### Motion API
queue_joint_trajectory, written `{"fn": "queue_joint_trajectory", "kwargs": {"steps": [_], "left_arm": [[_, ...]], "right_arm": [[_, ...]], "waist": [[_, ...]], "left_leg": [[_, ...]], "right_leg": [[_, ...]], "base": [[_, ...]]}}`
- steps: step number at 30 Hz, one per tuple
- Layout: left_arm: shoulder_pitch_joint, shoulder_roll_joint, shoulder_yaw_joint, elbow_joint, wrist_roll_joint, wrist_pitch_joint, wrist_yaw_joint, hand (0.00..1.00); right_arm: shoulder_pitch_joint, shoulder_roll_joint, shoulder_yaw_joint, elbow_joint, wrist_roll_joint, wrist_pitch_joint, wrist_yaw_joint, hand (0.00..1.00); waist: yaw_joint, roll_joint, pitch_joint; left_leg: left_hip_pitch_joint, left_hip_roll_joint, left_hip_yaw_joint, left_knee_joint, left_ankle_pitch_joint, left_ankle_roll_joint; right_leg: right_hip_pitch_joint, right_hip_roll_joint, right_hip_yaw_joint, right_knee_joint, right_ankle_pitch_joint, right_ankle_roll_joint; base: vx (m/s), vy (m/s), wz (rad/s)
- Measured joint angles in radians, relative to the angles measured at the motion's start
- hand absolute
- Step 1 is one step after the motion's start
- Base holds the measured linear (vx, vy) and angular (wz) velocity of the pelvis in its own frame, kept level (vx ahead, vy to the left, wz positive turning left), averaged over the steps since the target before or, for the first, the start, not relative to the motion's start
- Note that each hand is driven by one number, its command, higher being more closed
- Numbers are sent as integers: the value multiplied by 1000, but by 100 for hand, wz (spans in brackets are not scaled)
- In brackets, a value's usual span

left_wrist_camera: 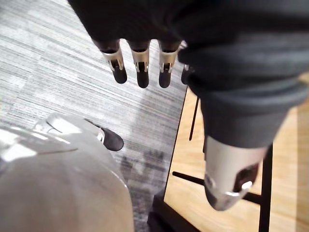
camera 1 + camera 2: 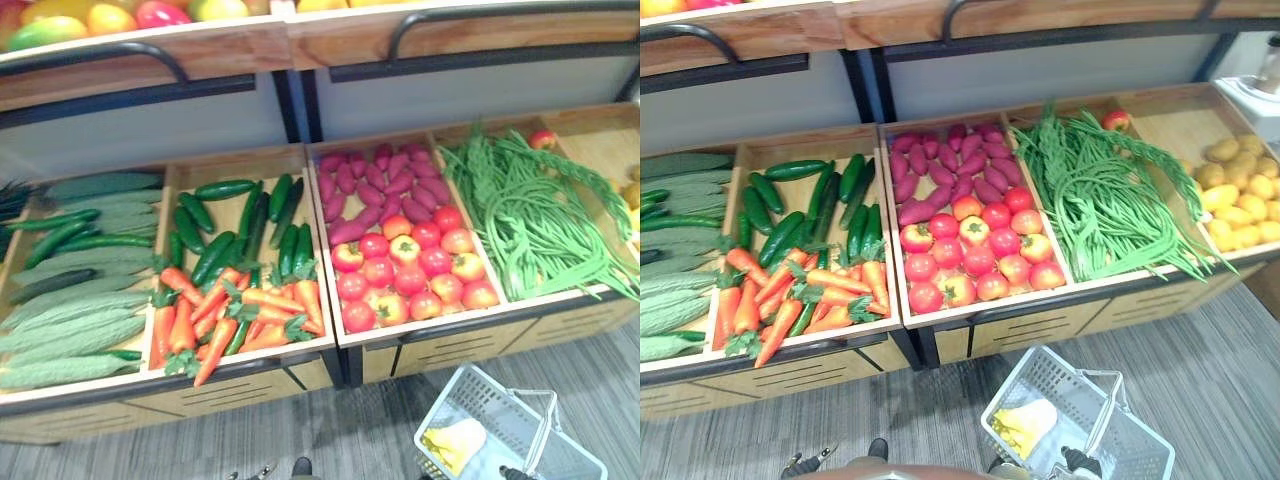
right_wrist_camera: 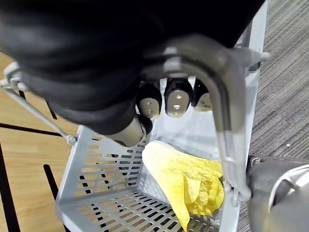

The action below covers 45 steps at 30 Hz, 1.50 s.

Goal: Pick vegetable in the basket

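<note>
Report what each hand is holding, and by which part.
The right hand holds the grey basket by its metal handle, fingers curled round it. The left hand hangs with straight fingers, holding nothing.

Wooden stand (image 2: 235, 392) with partitioned bins, standing on grey carpet (image 2: 1230, 360). Upper shelf (image 2: 215, 52) holds fruit (image 2: 105, 18). Black rail (image 2: 90, 50) runs along shelf front.

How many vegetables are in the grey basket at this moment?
1: a yellow leafy vegetable lying on the floor of the basket, which hangs from the right hand. Part of the basket's inside is hidden, so more could be there.
</note>
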State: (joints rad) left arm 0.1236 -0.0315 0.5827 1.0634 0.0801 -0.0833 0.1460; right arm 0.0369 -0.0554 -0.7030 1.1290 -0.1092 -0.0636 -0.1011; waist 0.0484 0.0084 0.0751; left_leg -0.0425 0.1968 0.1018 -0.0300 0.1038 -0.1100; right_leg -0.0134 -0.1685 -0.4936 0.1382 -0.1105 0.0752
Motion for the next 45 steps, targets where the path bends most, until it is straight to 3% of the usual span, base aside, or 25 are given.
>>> {"fn": "queue_joint_trajectory", "kwargs": {"steps": [1, 3, 8, 11, 15, 19, 25, 28, 32, 35, 38, 45], "left_arm": [[3, 0, -9, 1, 0, 0, 1, 0], [14, 2, -27, 2, 0, 2, 3, 0], [26, 17, -56, 0, 1, 7, 8, 0], [33, 25, -133, -93, 16, 7, 44, 0], [75, 86, -269, -323, 197, -14, 163, 0], [83, 195, -313, -452, 377, -46, 272, 0], [141, 375, -394, -709, 596, -153, 401, 0], [137, 429, -425, -772, 649, -197, 404, 0], [135, 537, -471, -859, 685, -212, 395, 0], [90, 680, -537, -923, 689, -247, 335, 0], [20, 755, -601, -879, 706, -256, 302, 0], [-186, 795, -738, -767, 767, -235, 273, 0]], "right_arm": [[-4, -6, -8, 11, 0, 0, 0, 100], [-8, -8, -8, 21, 0, 0, 0, 100], [-4, -5, -6, 27, 0, 5, 1, 100], [6, -5, -5, 26, 1, 6, -3, 100], [10, -4, 25, 22, 2, -10, -27, 100], [15, -6, 83, 14, 7, -36, -50, 100], [9, -14, 131, 14, 11, -58, -61, 100], [9, -29, 153, 18, 11, -59, -61, 100], [8, -49, 161, 18, 11, -59, -61, 100], [7, -69, 163, 19, 10, -59, -61, 100], [2, -80, 185, 16, 8, -59, -58, 100], [7, -90, 247, -39, 0, -60, -48, 100]], "waist": [[-7, 3, -2], [-11, 11, -3], [-20, 21, -7], [-20, 20, -7], [-19, 21, -7], [-18, 23, -6], [-16, 26, 0], [-18, 33, 4], [-20, 39, 12], [-21, 47, 21], [-20, 52, 24], [-25, 58, 42]], "left_leg": [[-6, -9, 95, -14, 21, 14], [-7, -15, 188, -30, 29, 22], [-14, -17, 163, -66, 26, 18], [-37, -28, 148, -71, 20, 17], [-42, -43, 139, -72, 19, 19], [-40, -47, 143, -72, 19, 18], [-34, -44, 165, -73, 6, 13], [-22, -44, 176, -73, -3, 13], [-19, -43, 187, -73, -5, 13], [-18, -43, 193, -73, -5, 13], [-18, -39, 220, -73, -5, 13], [-31, -30, 282, -73, -6, 12]], "right_leg": [[4, -7, -29, -2, -4, 1], [11, -1, -51, -11, -7, 5], [16, 14, -76, -32, -10, 18], [11, 8, -81, -32, -6, 25], [8, -4, -80, -28, 2, 25], [8, -7, -74, -25, 8, 32], [-1, -2, -47, -27, 8, 32], [0, 1, -31, -31, 8, 32], [-3, 3, -21, -33, 8, 32], [-7, 3, -13, -34, 8, 32], [-22, 5, 9, -30, 10, 29], [-87, 8, 72, -5, 14, 23]], "base": [[-40, -5, 80], [-80, 42, 49], [-69, 45, 23], [-44, 58, 22], [22, 42, 7], [58, 7, -2], [57, -6, -11], [43, -3, -17], [39, 0, -9], [27, 4, -5], [-1, 7, -17], [-9, 4, -28]]}}
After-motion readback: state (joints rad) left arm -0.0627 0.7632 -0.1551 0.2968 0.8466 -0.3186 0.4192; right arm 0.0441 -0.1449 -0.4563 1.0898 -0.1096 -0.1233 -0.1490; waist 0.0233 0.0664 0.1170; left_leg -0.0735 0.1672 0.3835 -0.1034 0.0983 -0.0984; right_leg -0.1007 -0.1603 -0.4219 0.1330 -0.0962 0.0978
